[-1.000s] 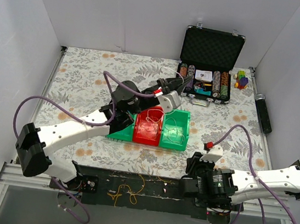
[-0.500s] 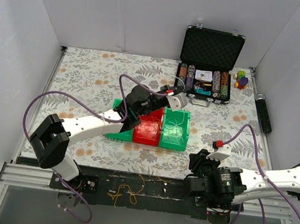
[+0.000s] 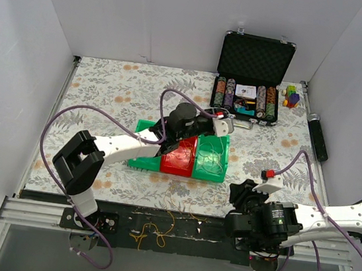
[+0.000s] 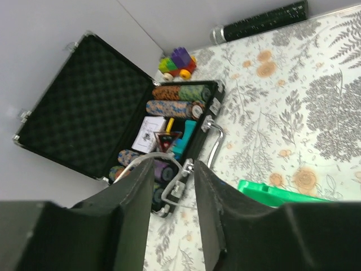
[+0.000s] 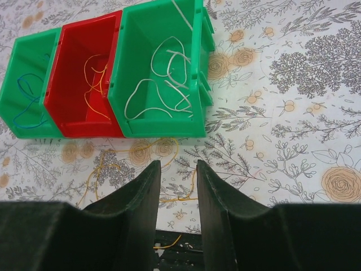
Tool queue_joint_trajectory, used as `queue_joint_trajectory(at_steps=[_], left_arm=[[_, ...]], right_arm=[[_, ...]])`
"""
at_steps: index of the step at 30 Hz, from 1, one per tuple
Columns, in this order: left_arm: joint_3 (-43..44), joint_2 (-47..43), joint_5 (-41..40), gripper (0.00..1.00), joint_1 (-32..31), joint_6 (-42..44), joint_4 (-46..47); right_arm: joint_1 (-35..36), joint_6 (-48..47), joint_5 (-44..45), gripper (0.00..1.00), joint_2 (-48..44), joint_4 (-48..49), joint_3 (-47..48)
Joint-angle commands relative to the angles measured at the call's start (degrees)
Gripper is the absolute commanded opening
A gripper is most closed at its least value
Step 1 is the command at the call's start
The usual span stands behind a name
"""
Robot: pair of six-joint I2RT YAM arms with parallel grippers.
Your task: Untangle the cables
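Three bins stand side by side. The left green bin (image 5: 34, 132) holds a blue cable (image 5: 25, 99), the red bin (image 5: 90, 130) a yellow cable (image 5: 93, 79), and the right green bin (image 5: 163, 121) white cables (image 5: 163, 84). Another yellow cable (image 5: 107, 166) lies loose on the table in front of them. My left gripper (image 3: 221, 122) hangs over the right green bin's (image 3: 224, 156) far end. Its jaws stand apart (image 4: 172, 166), and a white cable (image 4: 163, 154) with a plug loops across the tips, resting on the left finger. My right gripper (image 5: 176, 165) is open over the loose yellow cable, nothing between its fingers.
An open black case of poker chips (image 3: 253, 71) stands behind the bins, with toy blocks (image 3: 292, 95) and a black cylinder (image 3: 317, 137) to its right. More yellow cable (image 3: 151, 232) lies on the black rail at the near edge. White walls enclose the table.
My left arm has come well down toward the table, and its jaws have parted from shut. My right arm has barely moved.
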Motion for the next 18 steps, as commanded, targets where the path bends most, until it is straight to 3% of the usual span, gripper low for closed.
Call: queue_joint_trajectory(at_steps=[1, 4, 11, 13, 18], left_arm=[[5.16, 0.43, 2.70, 0.38, 0.16, -0.16, -10.70], [5.96, -0.19, 4.37, 0.50, 0.07, -0.52, -14.40], [8.59, -6.85, 7.63, 0.75, 0.16, -3.41, -23.89], [8.60, -10.88, 7.63, 0.84, 0.16, -5.08, -25.30], [3.17, -23.98, 11.57, 0.86, 0.16, -8.42, -31.80]], right_arm=[[13.59, -1.29, 3.20, 0.41, 0.75, -0.32, 2.97], [13.60, -10.40, 2.76, 0.45, 0.40, 6.16, 3.15], [13.68, -41.61, -5.40, 0.60, -5.57, 37.09, -2.29], [13.60, -42.53, -7.52, 0.67, -7.15, 40.46, -5.37], [13.25, -42.52, -11.56, 0.71, -7.08, 46.95, -10.73]])
